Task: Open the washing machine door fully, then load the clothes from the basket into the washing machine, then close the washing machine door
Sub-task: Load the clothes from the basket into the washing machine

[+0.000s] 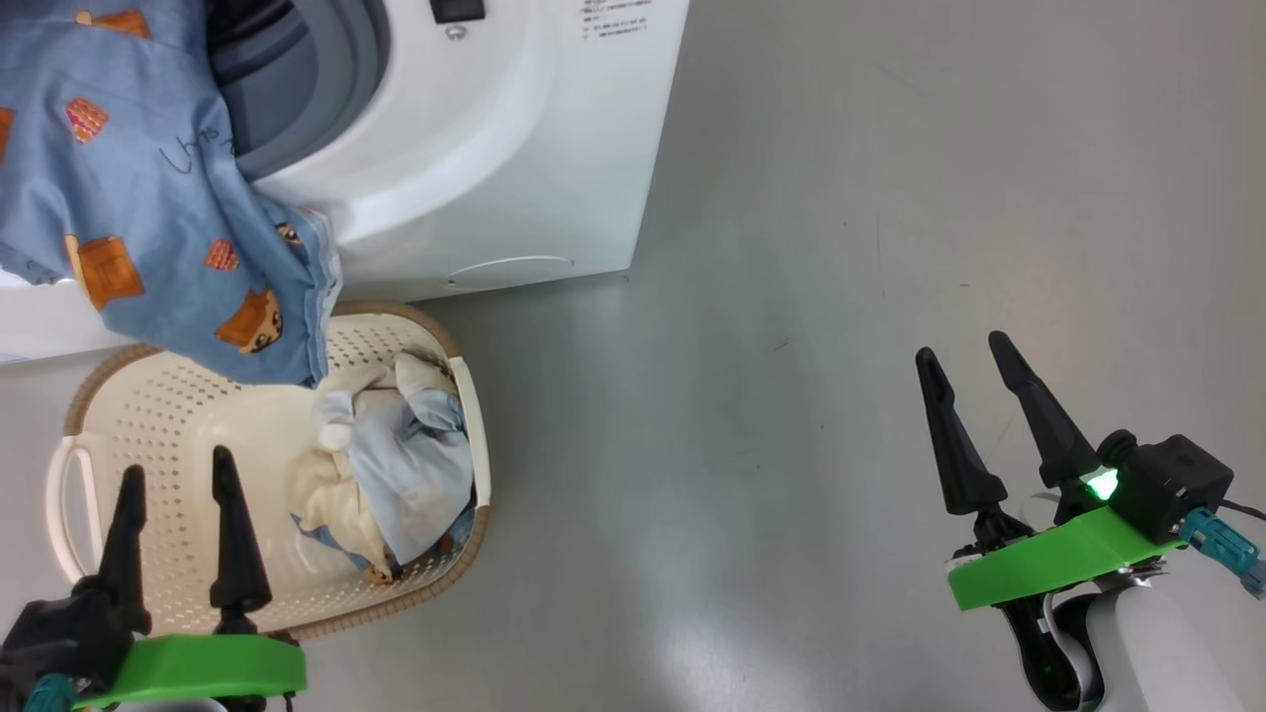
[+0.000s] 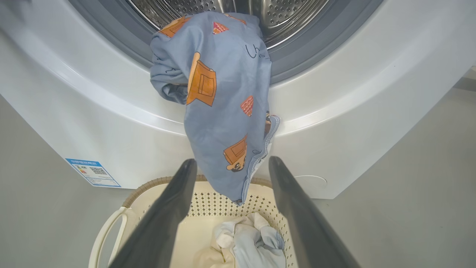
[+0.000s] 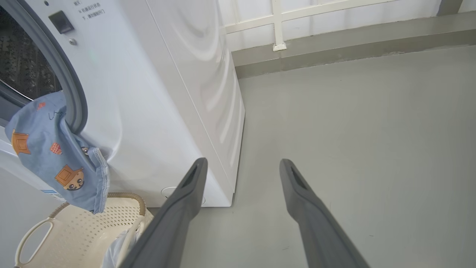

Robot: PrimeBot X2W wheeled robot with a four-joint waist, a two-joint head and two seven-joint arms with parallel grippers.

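Head view: soft blue patched garment [image 1: 129,178] drapes from the washing machine [image 1: 514,148] over the far rim of the perforated basket [image 1: 148,425], beyond the released left hand [image 1: 178,460]. Left wrist view: crumpled pale clothes [image 2: 253,242] lie below its spread fingers [image 2: 163,216]. Right wrist view: right hand [image 3: 243,160] released, over smooth floor [image 3: 372,130].

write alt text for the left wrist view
A blue garment with orange cartoon patches hangs half out of the drum of the washing machine, its lower end dangling over the cream basket below. The jaws of the left gripper stand open and empty in the foreground, and pale clothes lie in the basket.
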